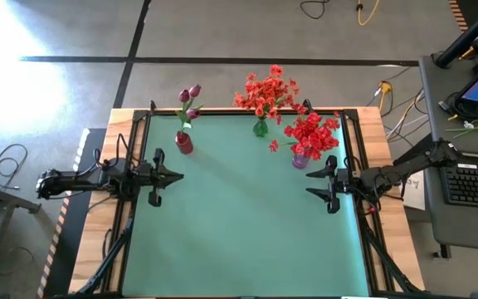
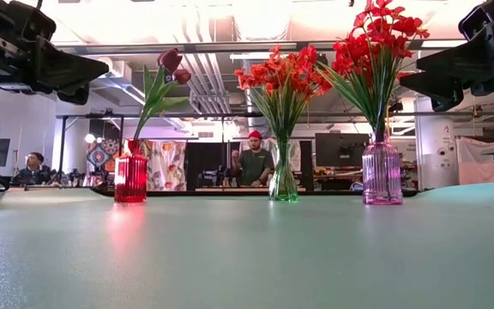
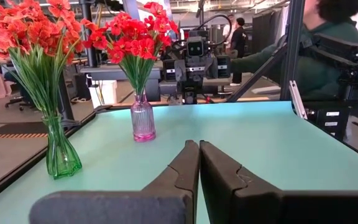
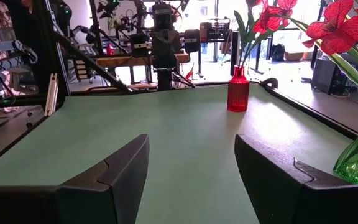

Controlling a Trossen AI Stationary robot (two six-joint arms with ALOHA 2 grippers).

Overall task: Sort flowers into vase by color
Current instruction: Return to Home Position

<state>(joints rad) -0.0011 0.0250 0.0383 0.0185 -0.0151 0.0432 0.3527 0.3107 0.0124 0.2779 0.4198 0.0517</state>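
Three vases stand on their bases along the far edge of the green table. A red vase (image 1: 184, 143) holds dark magenta tulip buds (image 1: 190, 98). The green glass vase (image 1: 260, 127) holds orange-red sprays (image 1: 268, 90). In the pink vase (image 1: 301, 158) are bright red clusters (image 1: 312, 133). My left gripper (image 1: 180, 175) is shut and empty at the table's left side, its fingers (image 3: 199, 155) pointing level across the table. My right gripper (image 1: 309, 183) is open and empty at the right side, near the pink vase, with bare table between its fingers (image 4: 191, 158).
A black rail (image 1: 247, 111) frames the table. Bare green surface (image 1: 239, 224) spreads between the arms and toward the near edge. People sit beyond the far edge (image 2: 254, 159) and at the table's right side (image 3: 328, 43). Right of the table, a desk carries a keyboard (image 1: 475, 183).
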